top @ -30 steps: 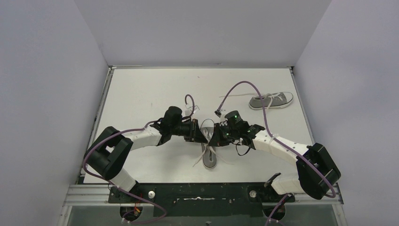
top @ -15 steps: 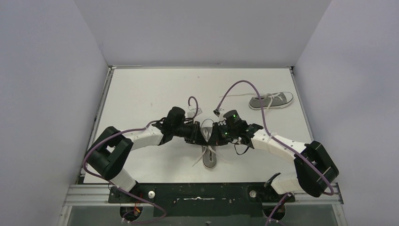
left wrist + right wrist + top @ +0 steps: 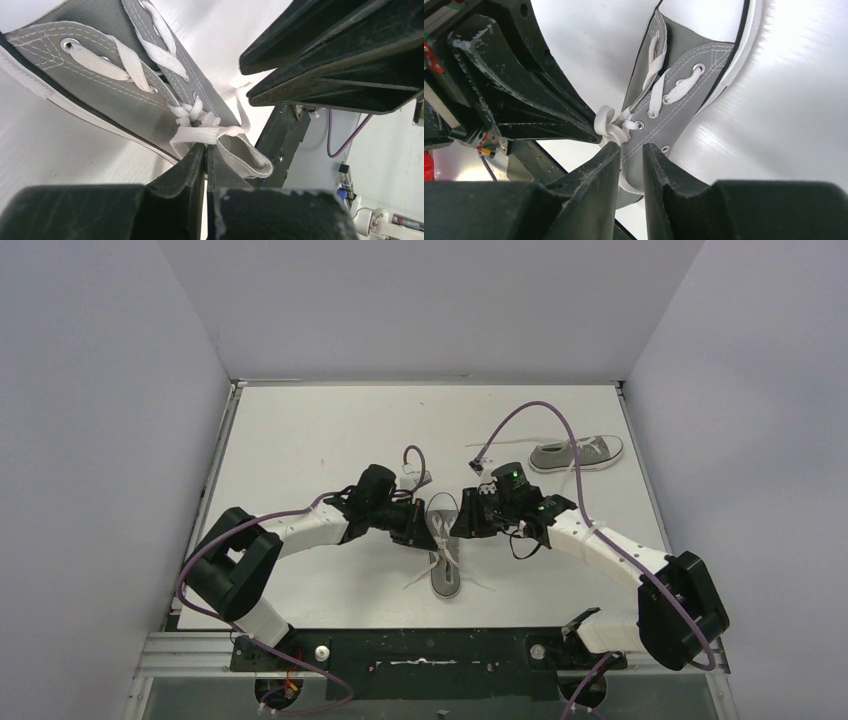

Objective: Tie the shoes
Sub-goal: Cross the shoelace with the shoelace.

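The near shoe (image 3: 446, 578) lies low in the centre of the overhead frame, toe towards the arm bases. I judge it light, with soft canvas, and likely to slide on the smooth desk (image 3: 300, 430) if tugged hard. Its flat white laces (image 3: 100, 62) are limp and best taken close by the half-made knot (image 3: 608, 127). The left hand (image 3: 205, 150) is clenched on a lace loop at that knot. The right hand (image 3: 631, 147) stands narrowly parted just beside it, clamping nothing I can make out. The far shoe (image 3: 577, 452) rests at upper right, well apart.
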You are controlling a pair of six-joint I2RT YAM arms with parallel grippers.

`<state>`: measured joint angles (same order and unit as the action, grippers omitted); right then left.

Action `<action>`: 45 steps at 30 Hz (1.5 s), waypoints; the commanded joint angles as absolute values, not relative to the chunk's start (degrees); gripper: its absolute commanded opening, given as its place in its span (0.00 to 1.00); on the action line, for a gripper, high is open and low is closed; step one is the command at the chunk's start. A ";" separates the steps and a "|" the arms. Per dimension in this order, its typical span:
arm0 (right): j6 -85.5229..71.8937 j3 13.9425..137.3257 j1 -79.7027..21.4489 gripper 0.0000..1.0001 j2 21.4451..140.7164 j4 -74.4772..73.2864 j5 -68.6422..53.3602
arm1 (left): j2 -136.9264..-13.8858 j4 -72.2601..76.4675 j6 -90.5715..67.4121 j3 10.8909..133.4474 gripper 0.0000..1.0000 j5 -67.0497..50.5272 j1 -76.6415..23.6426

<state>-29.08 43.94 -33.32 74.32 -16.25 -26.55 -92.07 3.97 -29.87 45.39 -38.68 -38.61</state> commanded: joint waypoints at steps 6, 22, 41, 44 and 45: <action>-26.64 47.66 -34.00 0.22 79.57 -12.71 -29.91 | -91.99 3.96 -26.69 47.63 0.00 -40.33 -38.79; -26.88 46.83 -36.12 0.21 82.27 -9.66 -31.12 | -92.33 3.46 -26.34 48.42 0.00 -40.72 -38.85; -23.79 48.58 -37.44 0.00 81.52 -14.91 -28.22 | -92.82 0.21 -25.99 49.88 0.00 -37.90 -38.78; -22.62 49.15 -37.44 0.00 79.51 -18.12 -27.95 | -93.22 -2.03 -26.01 50.33 0.00 -36.31 -38.76; -22.66 48.99 -37.44 0.00 78.77 -18.31 -28.37 | -93.29 -2.10 -26.17 50.40 0.00 -36.10 -38.76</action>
